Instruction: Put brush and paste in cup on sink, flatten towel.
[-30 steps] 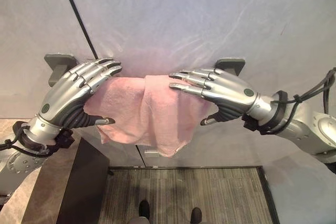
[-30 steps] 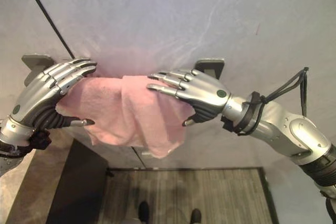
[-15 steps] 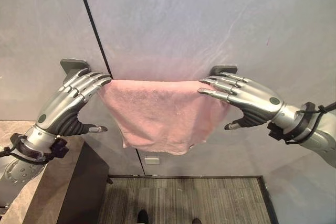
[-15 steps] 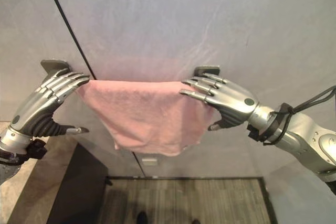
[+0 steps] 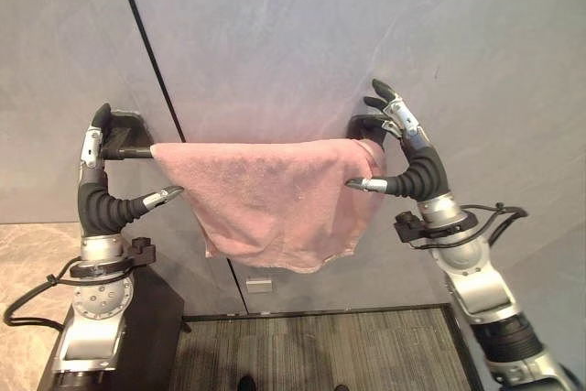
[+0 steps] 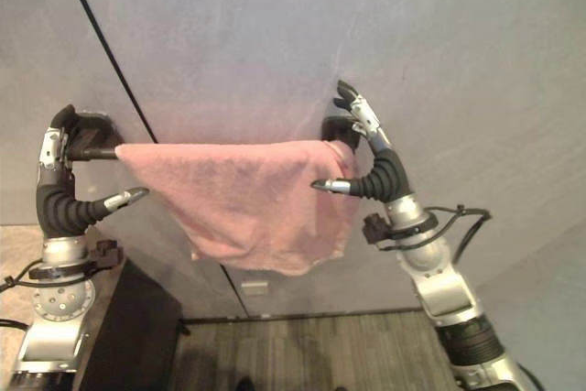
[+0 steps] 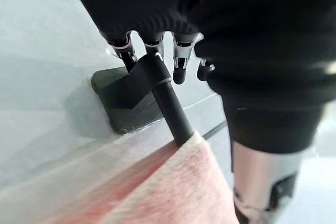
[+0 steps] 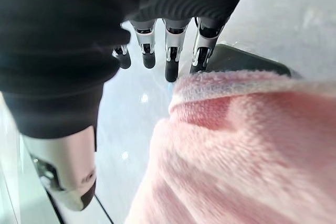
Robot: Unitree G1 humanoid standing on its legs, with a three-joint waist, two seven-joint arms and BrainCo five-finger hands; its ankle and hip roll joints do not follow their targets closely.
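A pink towel [image 5: 275, 194] hangs spread along a dark bar [image 5: 134, 151] fixed to the grey wall, and its lower edge sags unevenly. My left hand [image 5: 96, 199] stands upright at the left bracket [image 5: 124, 125], open, with its fingers [image 7: 179, 61] straight against the wall and its thumb pointing toward the towel, clear of the cloth. My right hand [image 5: 417, 167] stands upright at the right bracket [image 5: 363, 125], open, fingers [image 8: 170, 56] straight past the towel's end [image 8: 247, 150]. Its thumb reaches to the towel's right edge.
A dark vertical seam [image 5: 146, 52] runs down the wall left of the towel. Below are a dark cabinet [image 5: 156, 318], a beige counter [image 5: 27, 254], a striped floor mat [image 5: 320, 345] and a small white wall plate [image 5: 259, 285].
Both hands have turned from lying flat along the bar to standing upright at its ends. The left hand has come off the towel. The towel stays spread.
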